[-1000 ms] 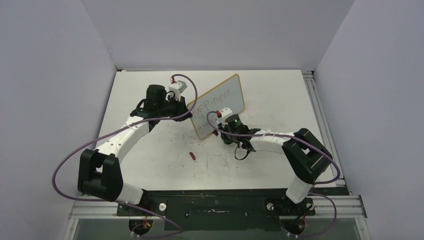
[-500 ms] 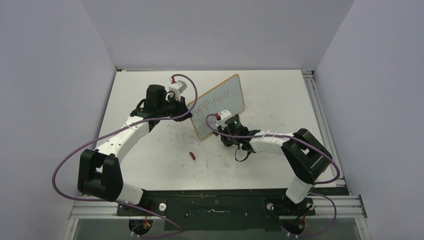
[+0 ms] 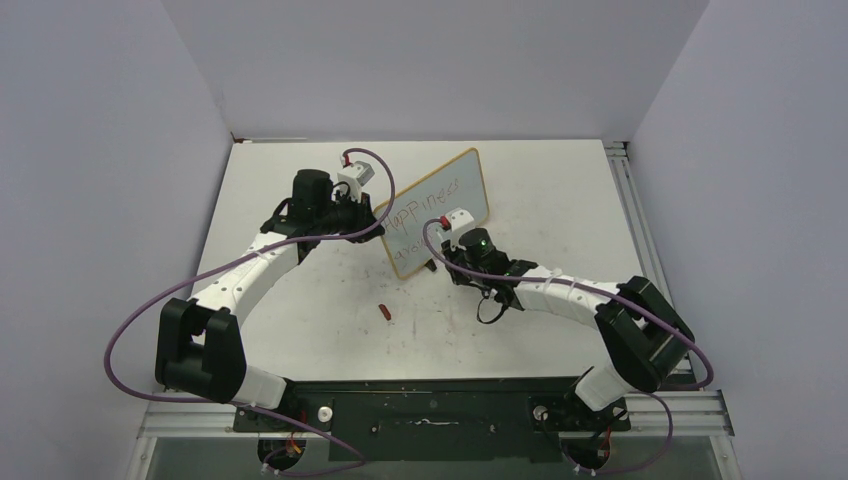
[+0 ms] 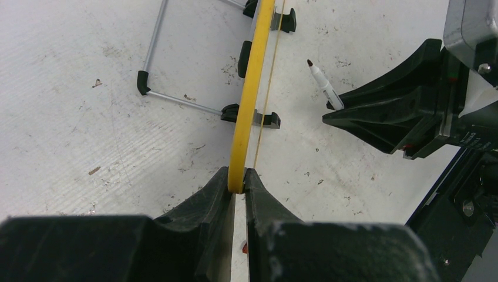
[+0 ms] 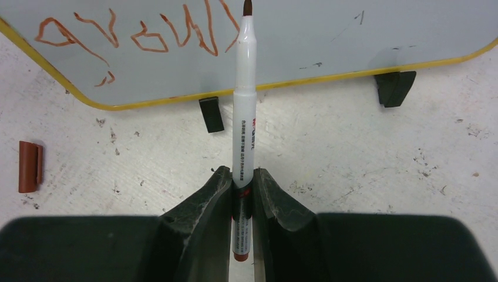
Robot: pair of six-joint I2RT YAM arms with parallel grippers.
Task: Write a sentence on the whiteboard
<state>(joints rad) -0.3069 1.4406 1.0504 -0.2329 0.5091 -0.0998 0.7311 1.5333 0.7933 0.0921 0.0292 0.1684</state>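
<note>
Right tool (image 5: 242, 176) is clamped tight on the white marker (image 5: 245, 88), its tip just clear of the whiteboard (image 3: 440, 205) past the end of the lower line. It has lifted a little since a second ago, elbow swinging out toward the counter's right edge! Left tool (image 4: 237, 179) hasn't budged, pinched shut on the yellow frame at the board's left end, the board standing on its black feet mid-counter (image 3: 560, 190). The sentence (image 3: 428, 197) runs in two slanted red lines across it, and a red cap (image 5: 29, 166) lies loose in front.
</note>
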